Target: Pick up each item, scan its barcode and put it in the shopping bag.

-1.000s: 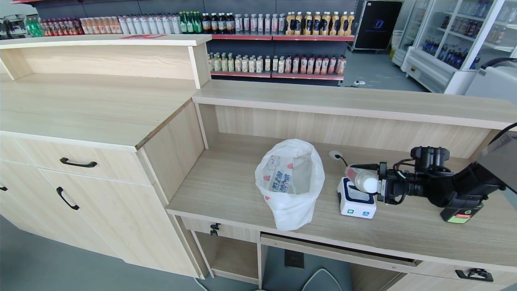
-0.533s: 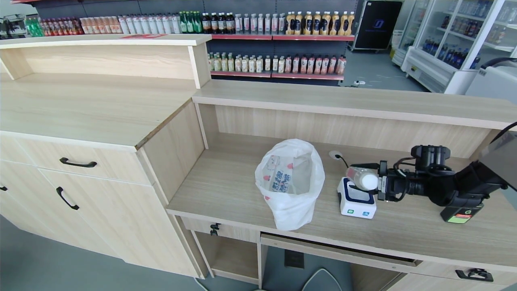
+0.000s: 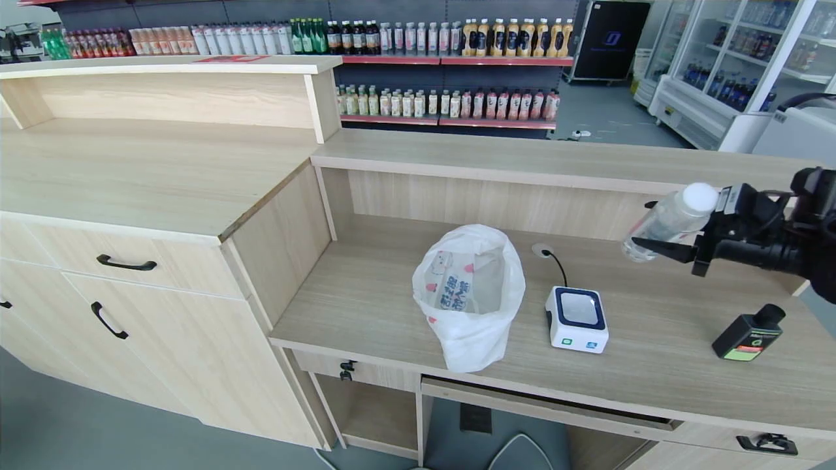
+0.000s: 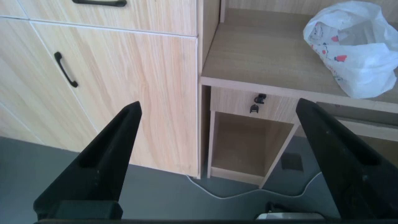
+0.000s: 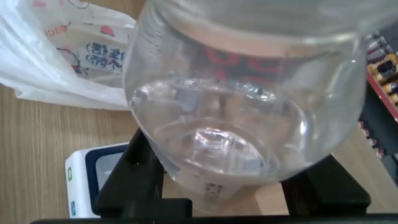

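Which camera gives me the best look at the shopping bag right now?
The head view: the whole shopping bag stands open-mouthed on the counter, left of the scanner. The left wrist view shows it side on, from lower down. The right wrist view catches only a crumpled part behind the held bottle.

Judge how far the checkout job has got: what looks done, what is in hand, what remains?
Done: the clear bottle is picked up and, a second ago, hung over the scanner. In hand: the right gripper holds it lifted, right of the shopping bag, not yet bagged. Left: bag it, then scan and bag the dark bottle on the counter.
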Robot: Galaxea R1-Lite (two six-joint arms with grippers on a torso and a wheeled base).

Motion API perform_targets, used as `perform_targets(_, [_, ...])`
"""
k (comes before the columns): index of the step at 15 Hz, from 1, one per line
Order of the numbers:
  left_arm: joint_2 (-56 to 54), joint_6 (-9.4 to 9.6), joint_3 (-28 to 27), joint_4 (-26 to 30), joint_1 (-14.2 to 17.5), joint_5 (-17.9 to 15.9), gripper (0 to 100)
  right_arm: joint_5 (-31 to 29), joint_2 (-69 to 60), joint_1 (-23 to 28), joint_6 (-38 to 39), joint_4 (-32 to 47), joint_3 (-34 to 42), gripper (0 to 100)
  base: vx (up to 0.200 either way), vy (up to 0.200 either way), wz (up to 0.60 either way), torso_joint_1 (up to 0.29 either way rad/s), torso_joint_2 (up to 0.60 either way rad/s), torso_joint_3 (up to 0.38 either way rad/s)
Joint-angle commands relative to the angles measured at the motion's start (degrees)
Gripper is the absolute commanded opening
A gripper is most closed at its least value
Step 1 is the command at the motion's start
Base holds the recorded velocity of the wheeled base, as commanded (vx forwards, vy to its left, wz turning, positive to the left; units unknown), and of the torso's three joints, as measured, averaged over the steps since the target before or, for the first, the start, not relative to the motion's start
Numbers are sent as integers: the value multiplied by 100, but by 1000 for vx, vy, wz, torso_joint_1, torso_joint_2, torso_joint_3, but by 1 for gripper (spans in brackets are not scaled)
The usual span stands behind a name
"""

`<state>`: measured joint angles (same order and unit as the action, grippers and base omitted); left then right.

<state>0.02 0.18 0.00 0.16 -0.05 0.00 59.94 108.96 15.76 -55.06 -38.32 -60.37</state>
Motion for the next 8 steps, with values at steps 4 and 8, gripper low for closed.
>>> perform_targets(4, [-2,-1,0,2,5,0,100,-158,-991,955,699,738,262,0,0,0,0,0,0,0])
perform_targets(8, [-2,-1,0,2,5,0,100,-1353,-1096,999,2096,843,245,0,0,0,0,0,0,0])
